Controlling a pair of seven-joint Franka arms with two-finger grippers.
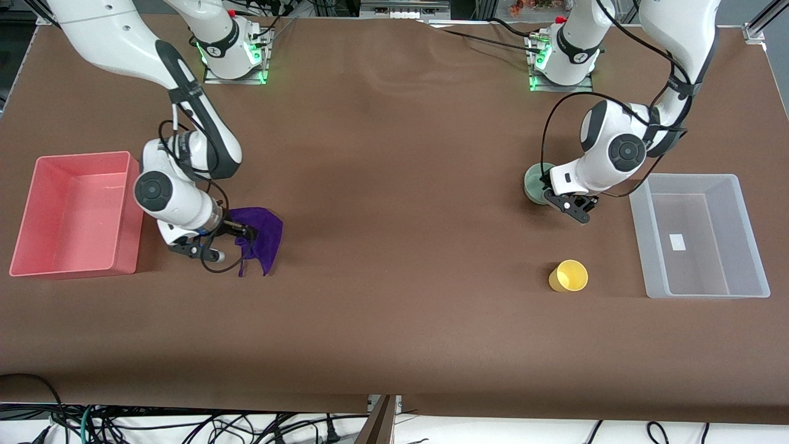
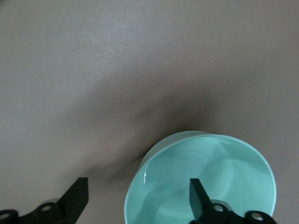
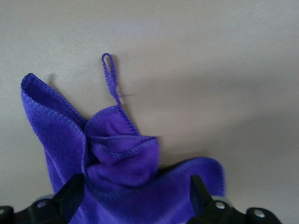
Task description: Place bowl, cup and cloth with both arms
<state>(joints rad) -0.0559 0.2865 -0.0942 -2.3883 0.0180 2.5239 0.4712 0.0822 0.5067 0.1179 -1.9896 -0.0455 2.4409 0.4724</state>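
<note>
Front view: cloth (image 1: 262, 237), bowl (image 1: 536, 182), cup (image 1: 569, 275).

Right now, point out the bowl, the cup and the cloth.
bowl (image 2: 205, 177), left wrist view, inner floor.
cup (image 1: 569, 275), front view, yellow inside.
cloth (image 3: 121, 163), right wrist view, bunched middle fold.

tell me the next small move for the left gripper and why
Probably shut the left gripper: it is open, one finger inside the bowl and the other outside its wall, so the rim sits between them, ready to pinch.

Pink bin (image 1: 74, 213), clear bin (image 1: 703, 234), brown table (image 1: 394, 308)
</note>
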